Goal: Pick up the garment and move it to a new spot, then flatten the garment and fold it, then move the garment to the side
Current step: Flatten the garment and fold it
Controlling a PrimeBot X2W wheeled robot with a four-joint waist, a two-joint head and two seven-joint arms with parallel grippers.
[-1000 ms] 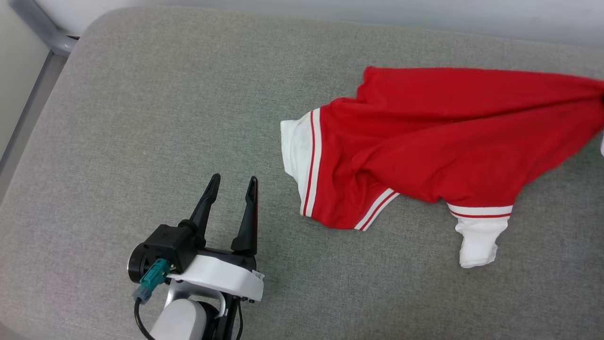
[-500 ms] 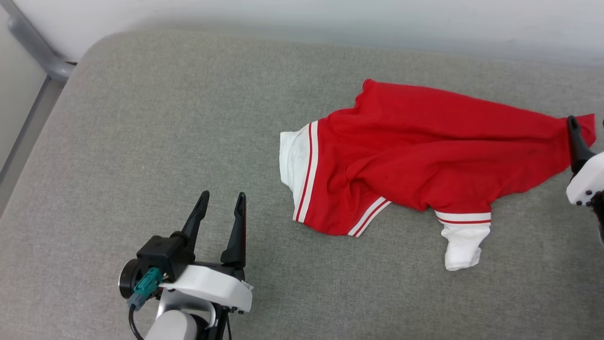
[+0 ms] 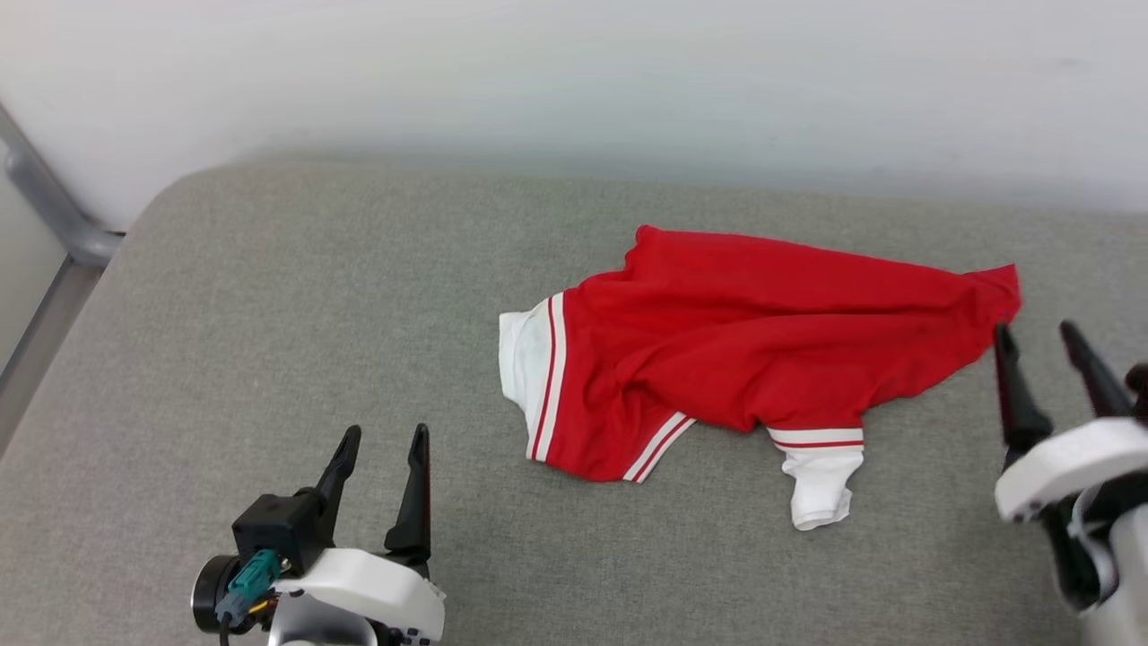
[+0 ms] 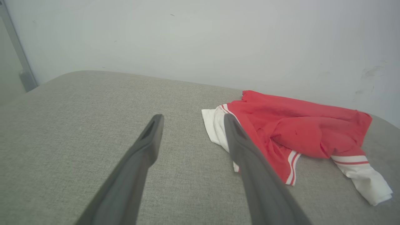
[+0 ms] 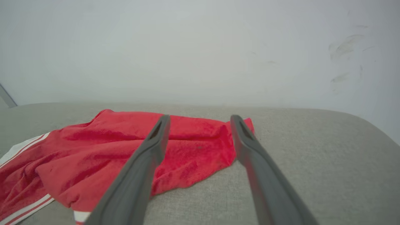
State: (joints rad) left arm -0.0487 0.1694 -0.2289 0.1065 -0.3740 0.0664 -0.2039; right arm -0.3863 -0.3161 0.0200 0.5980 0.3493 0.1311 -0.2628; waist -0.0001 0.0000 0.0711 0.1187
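The left gripper (image 3: 386, 432) has its fingers spread with nothing between them, over bare grey cushion (image 3: 269, 314) at the lower left of the head view and well apart from the garment (image 3: 762, 341). Its wrist housing is cut off by the bottom edge. In the left wrist view the left gripper (image 4: 192, 117) shows cushion weave through the gap, and one finger crosses in front of the garment (image 4: 300, 128), hiding part of its white end. The right gripper (image 3: 1033, 328) is likewise parted and empty at the right edge of the head view, with its body partly out of frame. One fingertip lies just beside the garment's far red corner; whether it touches the cloth cannot be told. In the right wrist view the right gripper (image 5: 200, 118) has that corner partly behind its right-hand finger, and the nearer finger covers a strip of the garment (image 5: 109, 147). The garment lies rumpled on the cushion, right of centre and toward the wall (image 3: 574, 81), unheld. It is mostly red, with a white band edged by red stripes at its left end and a white striped cuff pointing toward the robot. Folds overlap through the middle, so the layout beneath cannot be made out. A grey metal bar (image 3: 45, 202) runs past the cushion's left corner, cut off by the frame.
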